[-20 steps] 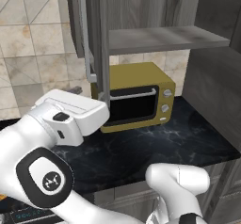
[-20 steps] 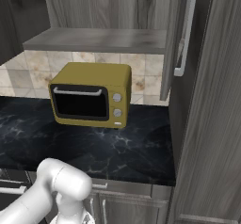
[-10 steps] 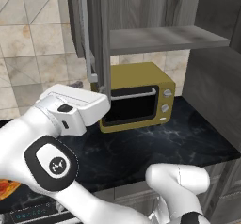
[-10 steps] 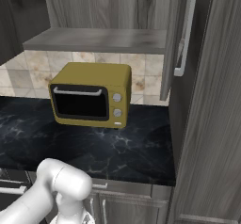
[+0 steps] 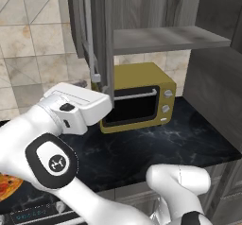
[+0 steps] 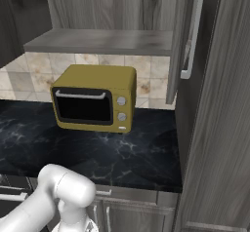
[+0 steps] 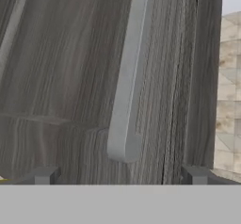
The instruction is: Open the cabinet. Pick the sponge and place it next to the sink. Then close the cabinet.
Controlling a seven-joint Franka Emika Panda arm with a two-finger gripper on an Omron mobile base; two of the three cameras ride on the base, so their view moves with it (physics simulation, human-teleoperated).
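The cabinet point(image 5: 156, 11) hangs on the wall with both doors swung open and a grey shelf point(image 5: 165, 38) that looks bare. In the hand view the left door's wood-grain panel point(image 7: 61, 77) is close ahead, with its silver bar handle point(image 7: 129, 72) running upward. My gripper point(image 7: 120, 175) is open, and the handle's lower end sits between the fingertips point(image 7: 44, 175) without touching them. In the left base view my white hand point(image 5: 78, 107) sits by the lower end of the left door point(image 5: 103, 39). The sponge and the sink are out of view.
A mustard-yellow microwave point(image 6: 93, 97) stands on the black marble counter point(image 6: 122, 153) under the shelf. The open right door point(image 6: 181, 41) with its handle point(image 6: 194, 31) juts out beside a tall grey panel point(image 6: 219, 128). A stove with a pizza point(image 5: 7, 186) lies at lower left.
My hand has edged up and slightly right toward the left door's lower end. The elbow has risen a little. The left door has swung slightly toward closed; the right door and microwave stand as before.
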